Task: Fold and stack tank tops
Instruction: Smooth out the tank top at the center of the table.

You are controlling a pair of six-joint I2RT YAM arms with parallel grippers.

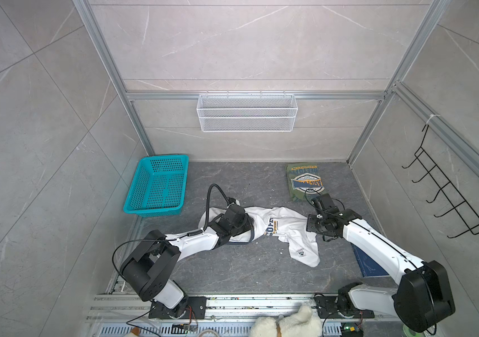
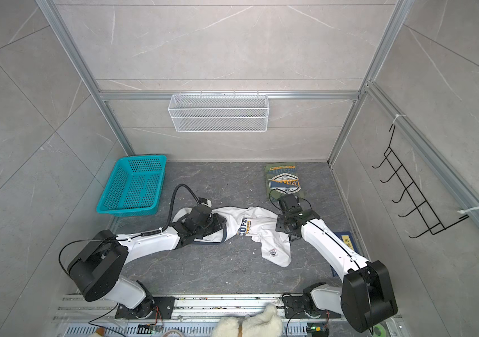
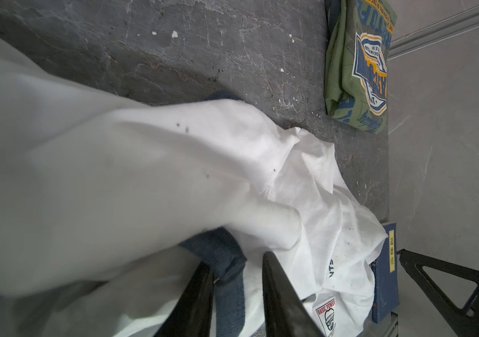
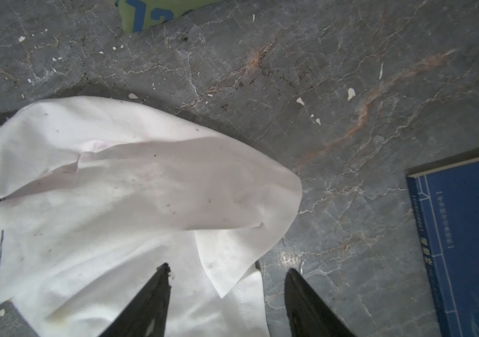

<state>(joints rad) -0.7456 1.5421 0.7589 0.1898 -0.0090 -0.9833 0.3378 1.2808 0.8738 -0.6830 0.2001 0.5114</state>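
Counter (image 1: 232, 274): dark stone, both arms reaching in from the near edge. White top (image 1: 287, 230) lies crumpled and strung out across the middle between the two arms, print partly showing, small label patch on the near flap. It is not yet folded, so it looks like the piece being worked. Green top (image 1: 305, 182) lies folded flat, badge up, in the far right corner, well apart from the white top's bulk. Probably parked there as the stack base and kept out of the working area. Teal basket (image 1: 137, 186) sits far left, empty, not involved. Blue board (image 4: 465, 248) lies flat under the right arm, near the white hem; a dragged hem could catch on it. Left fingers (image 3: 279, 291) are closed to a narrow gap with the navy trim bunched between them, so they read as pinching the white top at its strap end. Right fingers (image 4: 150, 303) are wide open, low over the hem at the opposite end, holding nothing. Likely one end is held and the other about to be taken, to pull the cloth flat first.
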